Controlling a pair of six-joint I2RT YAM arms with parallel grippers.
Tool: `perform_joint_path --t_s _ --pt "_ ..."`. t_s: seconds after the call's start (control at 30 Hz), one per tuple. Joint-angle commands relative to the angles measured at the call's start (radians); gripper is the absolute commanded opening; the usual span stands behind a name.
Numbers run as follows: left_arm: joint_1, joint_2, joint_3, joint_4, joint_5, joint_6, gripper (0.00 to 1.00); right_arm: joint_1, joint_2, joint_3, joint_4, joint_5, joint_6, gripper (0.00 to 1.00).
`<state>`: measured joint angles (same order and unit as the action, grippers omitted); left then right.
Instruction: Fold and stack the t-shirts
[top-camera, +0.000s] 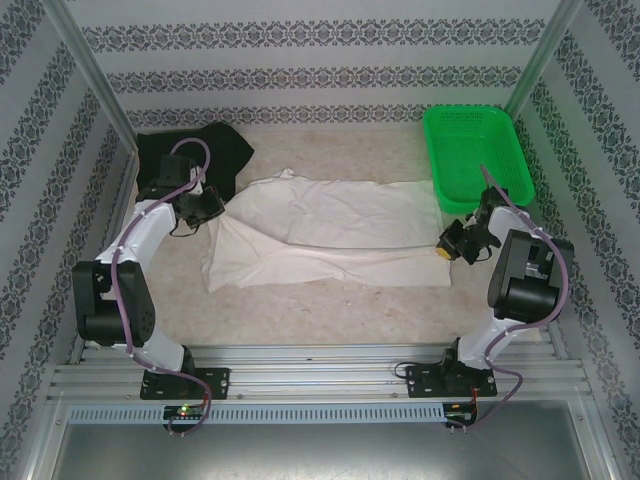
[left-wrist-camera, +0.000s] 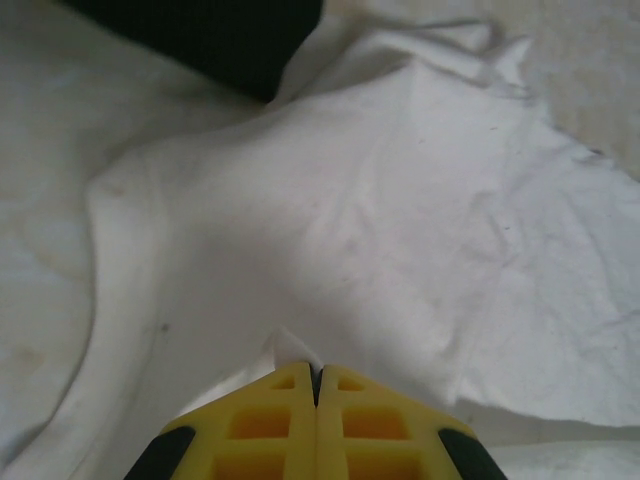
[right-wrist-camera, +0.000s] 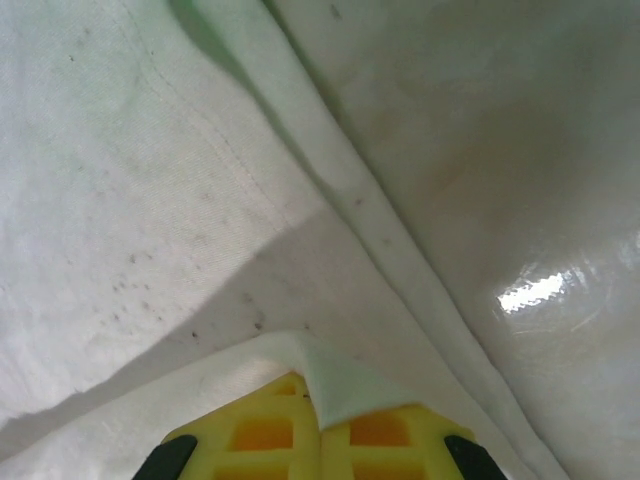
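The cream t-shirt (top-camera: 330, 235) lies spread and partly folded across the middle of the table. My left gripper (top-camera: 213, 210) pinches its left edge; in the left wrist view the yellow fingers (left-wrist-camera: 285, 400) are shut with a small tuft of the cream t-shirt (left-wrist-camera: 400, 220) poking out between them. My right gripper (top-camera: 448, 243) is shut on the shirt's right edge, a corner of the cream t-shirt (right-wrist-camera: 150, 180) draped over its fingers (right-wrist-camera: 390, 430). The black t-shirt (top-camera: 205, 150) lies crumpled at the back left, and its dark cloth (left-wrist-camera: 220, 35) shows behind the cream one.
A green mesh basket (top-camera: 478, 155) stands at the back right, close to the right arm. Patterned walls close in the table (top-camera: 330, 310) on three sides. Bare table lies in front of the cream shirt.
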<state>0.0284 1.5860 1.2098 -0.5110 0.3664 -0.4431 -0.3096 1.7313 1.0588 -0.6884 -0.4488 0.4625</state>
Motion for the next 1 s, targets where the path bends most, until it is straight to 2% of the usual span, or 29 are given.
perform_joint_path --t_s 0.0,0.1,0.17,0.2,0.27,0.3,0.33,0.43,0.57,0.7,0.8,0.97 --pt "-0.023 0.062 0.068 -0.021 0.009 0.075 0.00 0.006 0.026 0.030 -0.009 0.035 -0.031 0.00" --pt "-0.025 0.098 0.075 -0.021 0.010 0.079 0.00 0.009 0.039 0.038 -0.010 0.036 -0.037 0.05" --pt "-0.025 0.104 0.064 -0.007 0.002 0.066 0.01 0.009 0.042 0.041 -0.007 0.032 -0.039 0.14" --pt "-0.025 0.103 0.059 -0.002 0.000 0.055 0.10 0.009 0.040 0.042 -0.005 0.029 -0.037 0.25" --pt "-0.025 0.092 0.058 -0.005 -0.002 0.030 0.41 0.009 0.017 0.043 -0.004 0.026 -0.032 0.37" --pt "-0.025 0.077 0.062 -0.020 -0.011 0.015 0.52 0.009 -0.008 0.040 -0.001 0.024 -0.029 0.44" --pt "-0.025 0.049 0.066 -0.049 -0.023 -0.010 0.67 0.009 -0.041 0.037 -0.002 0.021 -0.023 0.51" --pt "-0.025 -0.121 -0.011 -0.084 -0.031 -0.125 0.99 0.008 -0.171 0.025 -0.031 -0.003 -0.018 0.66" --pt "-0.024 -0.365 -0.200 -0.190 -0.076 -0.262 1.00 0.045 -0.359 -0.035 -0.086 -0.056 0.014 0.75" --pt "-0.024 -0.496 -0.450 -0.126 -0.021 -0.384 0.96 0.149 -0.457 -0.130 -0.071 -0.109 0.080 0.76" --pt "-0.024 -0.472 -0.558 -0.019 -0.038 -0.414 0.90 0.250 -0.414 -0.167 0.018 -0.124 0.109 0.76" --pt "-0.024 -0.329 -0.603 0.204 -0.063 -0.438 0.85 0.338 -0.296 -0.131 0.142 -0.126 0.129 0.77"
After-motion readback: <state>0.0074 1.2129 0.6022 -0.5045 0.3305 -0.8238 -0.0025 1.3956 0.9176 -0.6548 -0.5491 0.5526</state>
